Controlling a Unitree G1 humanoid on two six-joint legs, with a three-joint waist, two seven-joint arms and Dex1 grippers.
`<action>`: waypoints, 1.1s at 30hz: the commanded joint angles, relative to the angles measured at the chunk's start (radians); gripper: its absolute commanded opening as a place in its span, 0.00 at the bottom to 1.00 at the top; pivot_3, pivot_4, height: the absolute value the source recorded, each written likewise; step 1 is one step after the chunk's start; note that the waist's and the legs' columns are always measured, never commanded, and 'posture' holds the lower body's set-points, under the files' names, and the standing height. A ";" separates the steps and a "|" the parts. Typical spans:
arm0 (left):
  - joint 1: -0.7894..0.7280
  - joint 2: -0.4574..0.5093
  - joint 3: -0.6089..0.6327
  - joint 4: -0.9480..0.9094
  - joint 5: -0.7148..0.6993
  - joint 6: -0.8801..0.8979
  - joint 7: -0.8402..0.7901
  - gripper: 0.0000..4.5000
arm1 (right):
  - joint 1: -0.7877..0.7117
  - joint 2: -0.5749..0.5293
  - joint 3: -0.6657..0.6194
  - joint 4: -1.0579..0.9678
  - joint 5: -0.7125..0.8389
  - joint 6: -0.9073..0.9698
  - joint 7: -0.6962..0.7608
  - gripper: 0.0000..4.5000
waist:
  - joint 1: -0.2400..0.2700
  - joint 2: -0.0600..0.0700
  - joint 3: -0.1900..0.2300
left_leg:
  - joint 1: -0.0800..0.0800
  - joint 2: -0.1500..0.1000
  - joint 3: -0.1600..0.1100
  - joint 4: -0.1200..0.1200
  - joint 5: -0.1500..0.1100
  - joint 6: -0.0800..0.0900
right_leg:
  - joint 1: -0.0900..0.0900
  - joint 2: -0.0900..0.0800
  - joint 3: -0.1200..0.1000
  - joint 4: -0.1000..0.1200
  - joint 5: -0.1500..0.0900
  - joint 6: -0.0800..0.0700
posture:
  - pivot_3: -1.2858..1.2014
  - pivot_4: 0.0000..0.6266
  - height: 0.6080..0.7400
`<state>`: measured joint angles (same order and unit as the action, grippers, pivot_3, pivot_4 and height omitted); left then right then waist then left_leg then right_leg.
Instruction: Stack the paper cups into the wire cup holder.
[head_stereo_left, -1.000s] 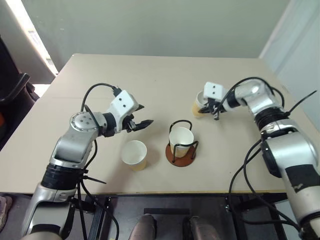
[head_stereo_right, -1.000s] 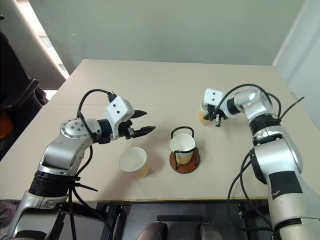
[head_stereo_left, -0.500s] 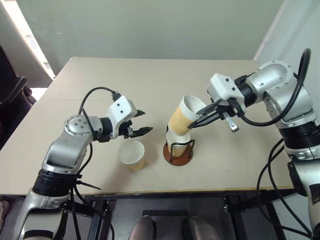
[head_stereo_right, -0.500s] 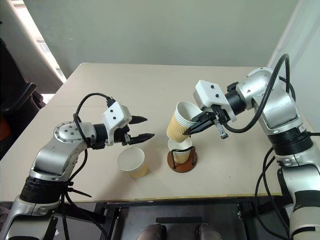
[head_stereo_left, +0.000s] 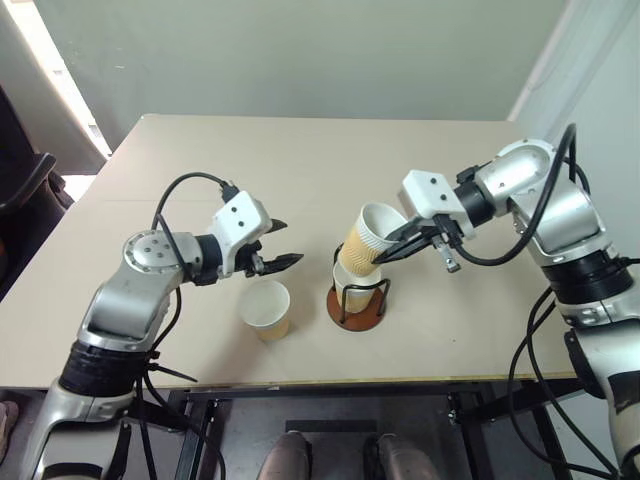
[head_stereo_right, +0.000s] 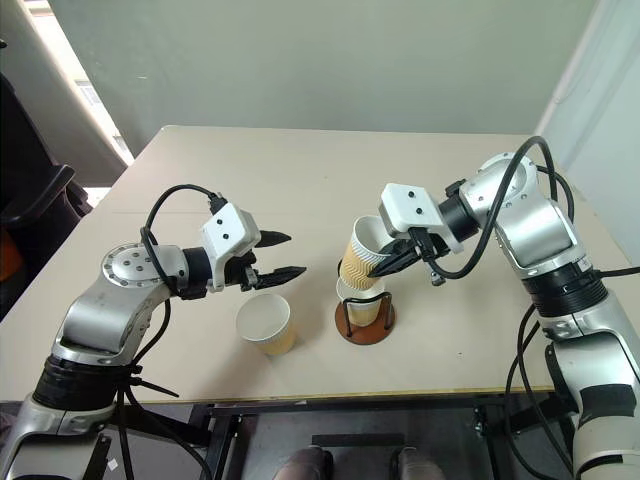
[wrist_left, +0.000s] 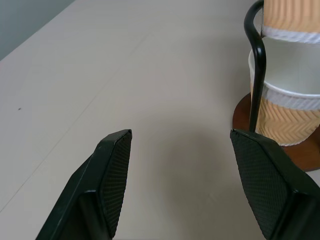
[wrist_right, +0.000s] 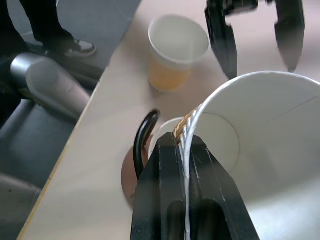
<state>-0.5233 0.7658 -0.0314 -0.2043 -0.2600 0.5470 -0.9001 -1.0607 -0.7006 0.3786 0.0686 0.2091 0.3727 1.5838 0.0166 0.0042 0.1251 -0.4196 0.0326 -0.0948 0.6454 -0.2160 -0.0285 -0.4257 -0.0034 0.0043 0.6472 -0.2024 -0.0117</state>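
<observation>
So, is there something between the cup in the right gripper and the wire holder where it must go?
Nothing visible blocks it. The right gripper pinches the rim of a tilted paper cup just above the wire cup holder. The holder already has one cup nested in it, open side up, which the tilted cup goes into.

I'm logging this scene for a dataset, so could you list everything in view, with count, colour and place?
Paper cups: three, white inside, tan outside. One seated in the holder; one tilted over it, pinched at the rim; one upright on the table, left of the holder.
Wire cup holder: one, black wire, reddish-brown base, table centre near the front edge.
Table: one, beige.
Person's shoes: dark, on the floor beside the table.
Left gripper: open, behind the loose cup.
Right gripper: shut on the tilted cup's rim.
</observation>
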 joint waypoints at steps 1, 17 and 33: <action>0.007 0.022 0.046 -0.050 -0.019 0.006 0.004 0.75 | -0.007 0.001 0.000 -0.012 -0.014 -0.017 0.011 0.29 | 0.000 0.000 0.000 | 0.000 0.000 0.000 0.000 0.000 0.000 | 0.000 0.000 0.000 0.000 0.000 0.000 | 0.52 0.24 1.00; -0.014 0.263 0.071 0.029 -0.107 -0.046 -0.302 0.75 | -0.012 0.138 -0.149 -0.061 0.143 0.125 -0.130 0.99 | 0.000 0.000 0.000 | -0.001 0.000 -0.001 -0.001 0.000 -0.001 | -0.002 0.001 0.000 0.000 -0.003 -0.005 | 0.52 0.24 1.00; -0.113 0.260 -0.156 0.124 0.044 -0.134 -0.456 0.75 | 0.130 0.237 -0.124 -0.176 0.110 0.209 -0.398 0.99 | -0.002 0.000 0.000 | -0.007 0.000 -0.003 -0.001 -0.001 -0.002 | -0.008 0.000 0.000 0.001 -0.003 -0.005 | 0.52 0.24 1.00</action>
<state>-0.6138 1.0212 -0.1856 -0.0782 -0.2349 0.4339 -1.3479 -0.9201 -0.4547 0.2799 -0.0613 0.3088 0.5772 1.1963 0.0142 0.0044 0.1252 -0.4262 0.0325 -0.0976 0.6445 -0.2173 -0.0309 -0.4337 -0.0031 0.0041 0.6481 -0.2048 -0.0155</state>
